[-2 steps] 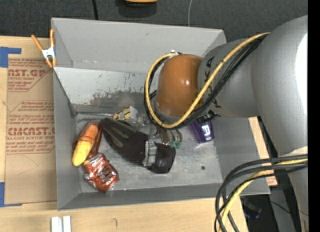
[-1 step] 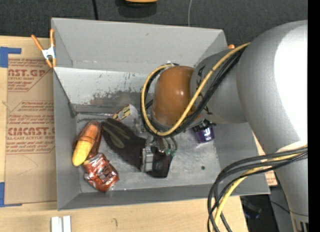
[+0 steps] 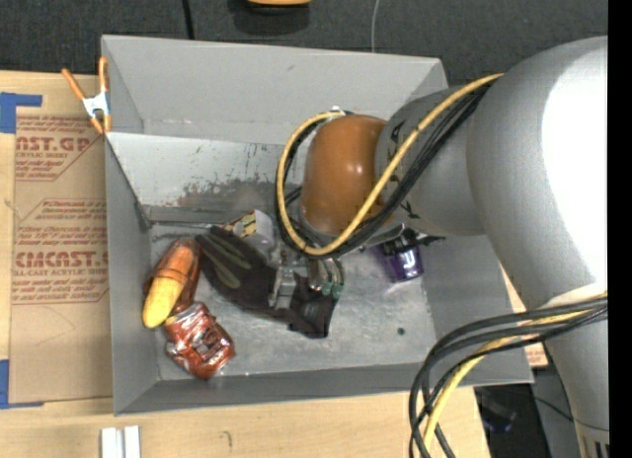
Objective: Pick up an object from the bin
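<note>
Several small things lay in the grey bin [image 3: 247, 91]: at left an orange-and-yellow toy [image 3: 170, 283] and a crumpled red packet [image 3: 199, 341], then a dark, limp-looking piece [image 3: 237, 267] mid-floor, its long axis running upper left to lower right. The gripper [image 3: 299, 286] hung over its lower-right end (open or closed, I couldn't tell). It looked light and floppy, best pinched across its middle.

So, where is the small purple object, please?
In the camera view, the purple object lies at the right of the bin, just right of the pincer.
</note>
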Motion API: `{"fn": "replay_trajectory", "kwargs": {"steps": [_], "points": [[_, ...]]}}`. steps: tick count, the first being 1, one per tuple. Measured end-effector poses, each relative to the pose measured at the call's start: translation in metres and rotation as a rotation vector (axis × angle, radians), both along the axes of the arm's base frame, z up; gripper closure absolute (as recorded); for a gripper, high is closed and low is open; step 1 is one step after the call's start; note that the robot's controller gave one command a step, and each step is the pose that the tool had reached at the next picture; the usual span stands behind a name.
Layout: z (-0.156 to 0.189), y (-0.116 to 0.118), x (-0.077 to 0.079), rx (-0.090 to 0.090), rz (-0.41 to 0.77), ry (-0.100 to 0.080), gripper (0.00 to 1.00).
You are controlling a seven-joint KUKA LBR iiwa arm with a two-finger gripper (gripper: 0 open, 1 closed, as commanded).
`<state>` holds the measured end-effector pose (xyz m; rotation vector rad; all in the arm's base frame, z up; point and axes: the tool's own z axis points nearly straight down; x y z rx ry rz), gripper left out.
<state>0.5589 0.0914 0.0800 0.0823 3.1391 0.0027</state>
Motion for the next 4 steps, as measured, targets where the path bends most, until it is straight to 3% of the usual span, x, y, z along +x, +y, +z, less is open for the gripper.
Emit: {"fn": "replay_trajectory", "kwargs": {"steps": [1,2,3,4], "points": [[-0.0004,-0.0002,-0.0002,0.000,0.000,0.001,0.00],[-0.0003,-0.0002,-0.0003,0.000,0.000,0.001,1.00],[-0.0004,-0.0002,-0.0002,0.000,0.000,0.000,0.00],[-0.0003,-0.0002,-0.0003,0.000,0.000,0.001,1.00]]}}
